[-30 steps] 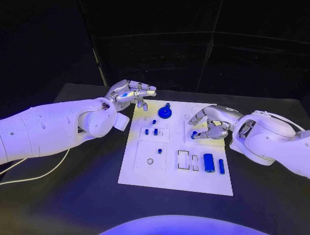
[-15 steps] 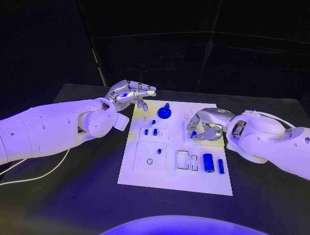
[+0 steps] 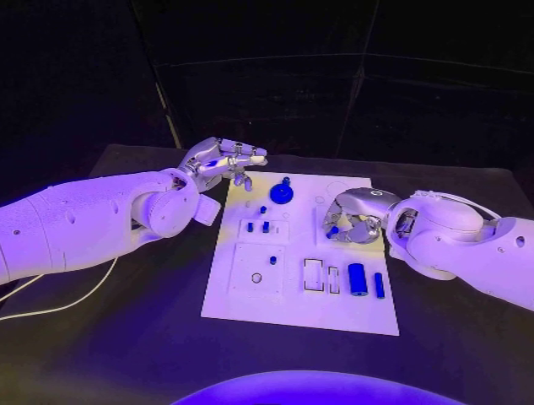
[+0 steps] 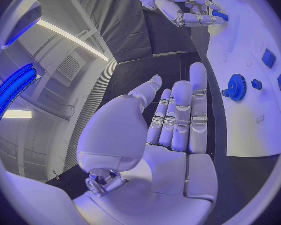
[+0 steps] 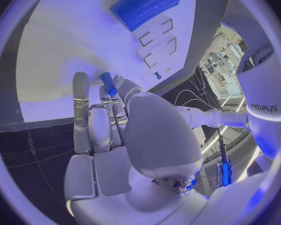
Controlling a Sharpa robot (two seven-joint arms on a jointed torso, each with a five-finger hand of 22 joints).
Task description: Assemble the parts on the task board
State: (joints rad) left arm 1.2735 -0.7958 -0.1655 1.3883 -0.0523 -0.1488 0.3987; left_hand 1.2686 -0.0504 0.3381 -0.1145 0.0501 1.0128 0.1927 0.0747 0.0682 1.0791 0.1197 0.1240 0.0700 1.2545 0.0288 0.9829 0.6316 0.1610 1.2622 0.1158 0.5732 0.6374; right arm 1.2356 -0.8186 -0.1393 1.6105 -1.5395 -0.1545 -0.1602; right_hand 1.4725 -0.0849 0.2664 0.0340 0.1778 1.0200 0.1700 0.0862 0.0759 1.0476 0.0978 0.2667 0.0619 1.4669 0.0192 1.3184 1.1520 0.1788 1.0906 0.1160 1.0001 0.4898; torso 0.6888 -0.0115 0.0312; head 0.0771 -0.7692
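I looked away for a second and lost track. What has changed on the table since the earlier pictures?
The right hand, pinching a small blue peg, has moved inward over the task board, toward its middle, and its arm has followed. The left hand stays raised and empty beyond the board's far left corner. The blue gear and the blue cylinder lie where they were.

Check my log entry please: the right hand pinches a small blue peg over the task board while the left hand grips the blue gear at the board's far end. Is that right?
Not quite. The left hand holds nothing; in the head view it hovers beside the task board's far corner, apart from the blue gear, which sits on the board. The right hand does pinch the small blue peg.
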